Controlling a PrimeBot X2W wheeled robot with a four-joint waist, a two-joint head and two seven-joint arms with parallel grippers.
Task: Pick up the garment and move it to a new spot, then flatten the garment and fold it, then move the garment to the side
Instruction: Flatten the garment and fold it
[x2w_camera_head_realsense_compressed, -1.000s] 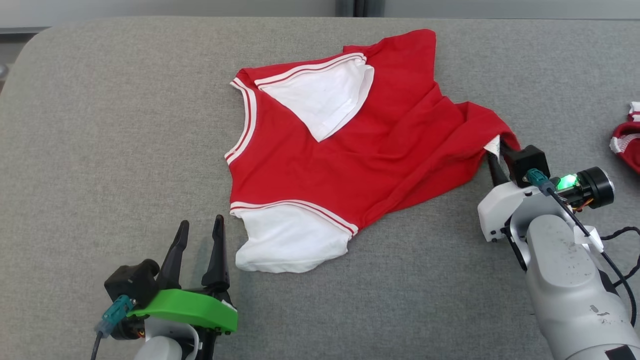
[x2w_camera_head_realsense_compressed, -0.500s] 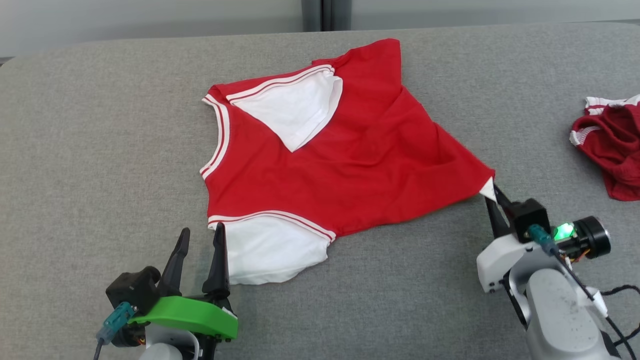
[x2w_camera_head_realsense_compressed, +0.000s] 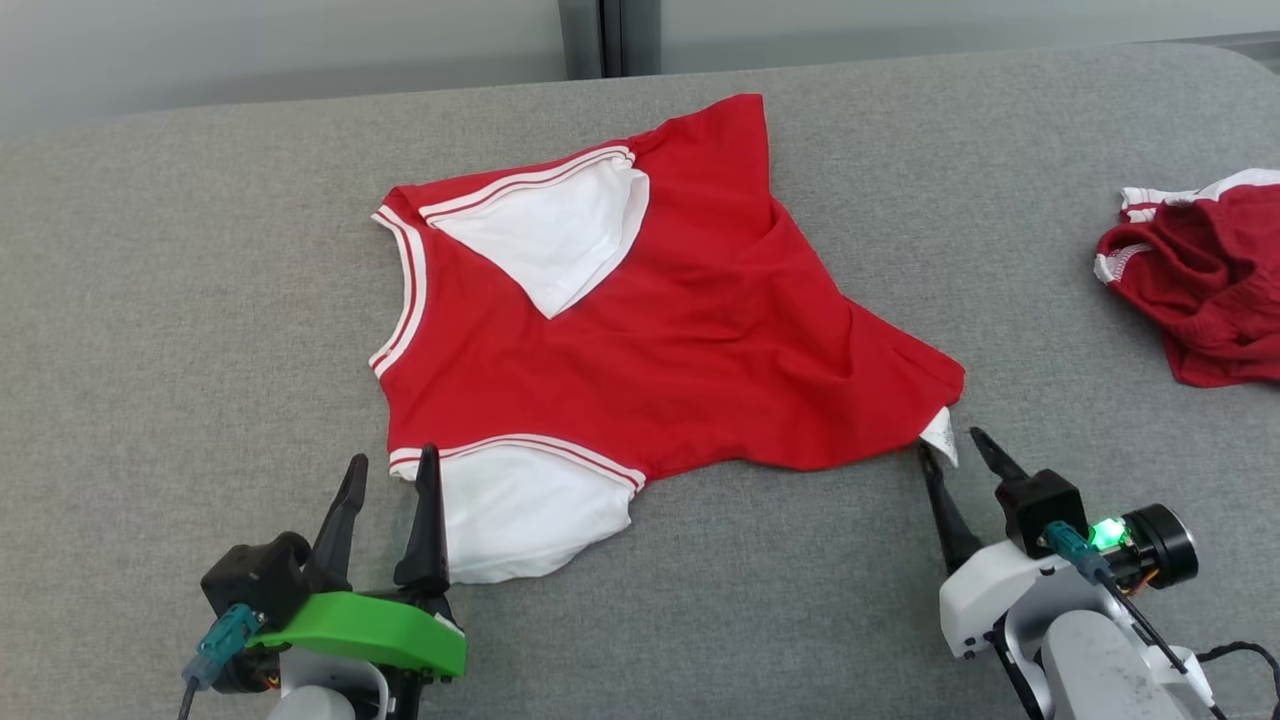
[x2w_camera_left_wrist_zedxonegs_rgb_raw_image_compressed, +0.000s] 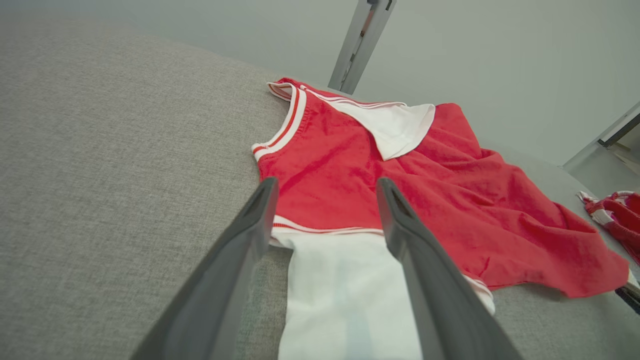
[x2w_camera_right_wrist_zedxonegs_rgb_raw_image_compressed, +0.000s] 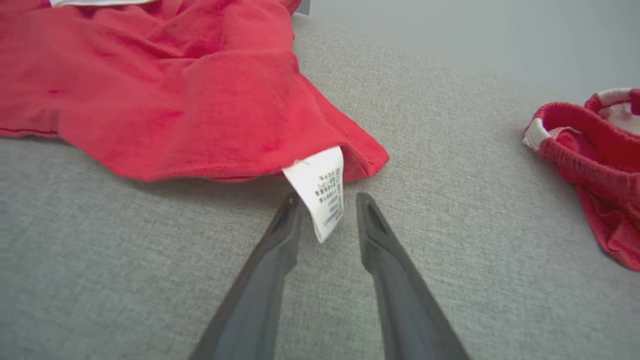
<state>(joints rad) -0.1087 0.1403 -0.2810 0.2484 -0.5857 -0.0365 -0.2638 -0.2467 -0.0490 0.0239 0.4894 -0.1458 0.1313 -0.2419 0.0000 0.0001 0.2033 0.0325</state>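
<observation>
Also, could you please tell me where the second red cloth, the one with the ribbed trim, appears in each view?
Head view: the ribbed-trim cloth lies at the right edge, in the upper half, cut off by the frame.
Left wrist view: the ribbed-trim cloth is small, at the right edge, just below mid-height.
Right wrist view: the ribbed-trim cloth is at the right edge, around mid-height.
Shared landmark: the red T-shirt, lying apart to its left in every view.

a crumpled dark red cloth (x2w_camera_head_realsense_compressed: 1205, 290) with red-and-white ribbed trim lies at the right edge of a grey fabric worktop (x2w_camera_head_realsense_compressed: 200, 300); pale wall (x2w_camera_head_realsense_compressed: 250, 50) behind.
</observation>
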